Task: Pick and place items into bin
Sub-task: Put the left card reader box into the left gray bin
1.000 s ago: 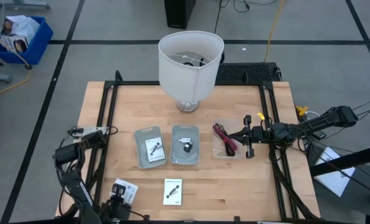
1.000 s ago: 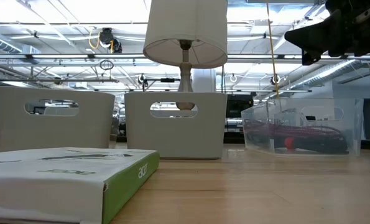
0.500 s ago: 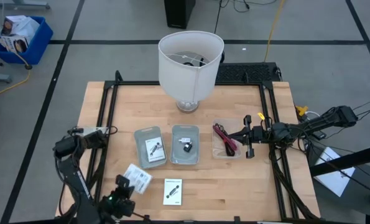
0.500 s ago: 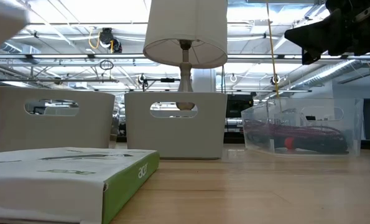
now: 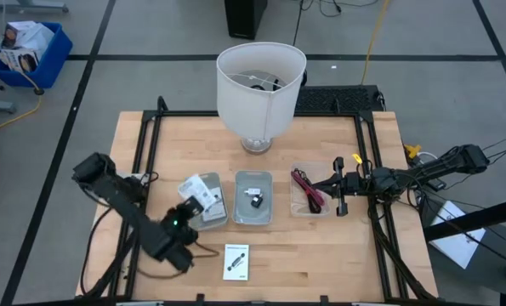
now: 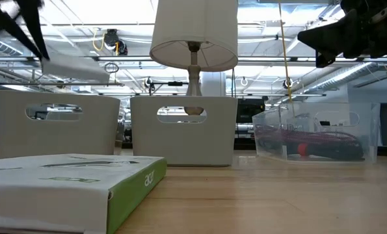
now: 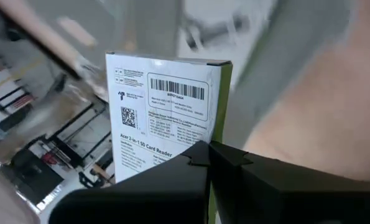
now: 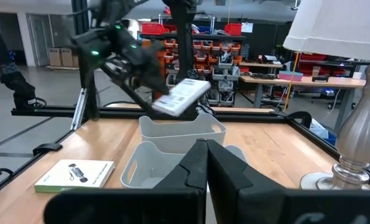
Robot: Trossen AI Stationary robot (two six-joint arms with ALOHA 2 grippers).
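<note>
My left gripper [image 5: 188, 209] is shut on a small flat white packet with black print [image 5: 198, 189], high over the left grey bin [image 5: 205, 202]. The same packet shows in the low view [image 6: 76, 69], the left wrist view [image 7: 166, 102] and the right wrist view [image 8: 182, 96]. A second packet [image 5: 235, 261] lies flat on the table near its near edge. My right gripper [image 5: 324, 184] hangs shut over the clear bin with magenta and black cables. The middle grey bin [image 5: 253, 198] holds tiny black and white parts. My left gripper pinches the packet between its two fingers at the packet's near end [image 7: 191, 148], coming slantwise from the table's near left side. The packet is lifted clear, almost level, its printed face up, above the left grey bin.
A big white lampshade on its lamp [image 5: 261, 85] stands at the far middle of the table. The three bins sit in a row across the table's middle. Black frame rails run along the table's left and right sides [image 5: 147, 170]. Bare wood lies near the near right corner.
My left gripper has carried the packet up from the table's near left corner toward the far edge and a little right, and it now hangs over the left grey bin. The right arm has kept still.
</note>
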